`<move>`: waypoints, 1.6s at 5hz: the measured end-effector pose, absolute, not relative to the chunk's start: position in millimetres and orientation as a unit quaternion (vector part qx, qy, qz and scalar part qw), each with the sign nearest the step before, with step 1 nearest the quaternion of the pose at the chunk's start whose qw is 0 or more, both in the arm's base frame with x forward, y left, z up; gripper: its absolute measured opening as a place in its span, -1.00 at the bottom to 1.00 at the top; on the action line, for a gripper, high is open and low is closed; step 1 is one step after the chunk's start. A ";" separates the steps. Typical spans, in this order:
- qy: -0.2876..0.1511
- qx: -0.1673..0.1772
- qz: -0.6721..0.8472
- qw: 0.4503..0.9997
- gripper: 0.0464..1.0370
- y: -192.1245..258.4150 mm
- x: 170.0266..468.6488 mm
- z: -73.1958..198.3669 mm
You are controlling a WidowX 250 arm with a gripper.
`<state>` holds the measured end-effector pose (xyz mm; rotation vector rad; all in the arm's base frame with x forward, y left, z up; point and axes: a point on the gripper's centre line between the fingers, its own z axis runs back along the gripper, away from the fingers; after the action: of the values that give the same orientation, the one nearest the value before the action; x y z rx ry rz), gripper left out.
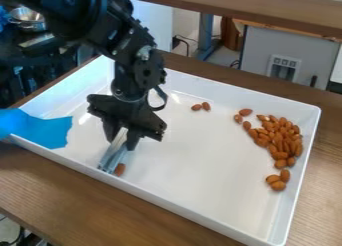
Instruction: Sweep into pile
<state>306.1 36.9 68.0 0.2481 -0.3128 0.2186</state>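
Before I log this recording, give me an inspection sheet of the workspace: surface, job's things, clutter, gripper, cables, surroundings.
Surface: white tray on a wooden table.
Job's things: main almond cluster at the tray's right side; two almonds near the back; lone almond beside the tool.
Clutter: blue sheet over the tray's left edge.
Gripper: jaws on the pale tool.
Cables: dark cable behind the table.
Surroundings: metal bowl, grey panel.
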 end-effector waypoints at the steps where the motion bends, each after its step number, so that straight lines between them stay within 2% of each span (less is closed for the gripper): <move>1: -0.144 0.118 0.122 0.975 -0.37 16.9 304.9 68.0; 4: -0.134 0.088 0.203 0.966 -0.37 -54.6 329.5 68.1; 6: -0.156 0.072 0.254 0.952 -0.37 -84.0 361.0 66.5; 8: -0.142 0.018 0.326 0.934 -0.38 -109.7 389.5 68.9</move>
<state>389.5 -109.7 68.9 0.0373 -0.2905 0.6665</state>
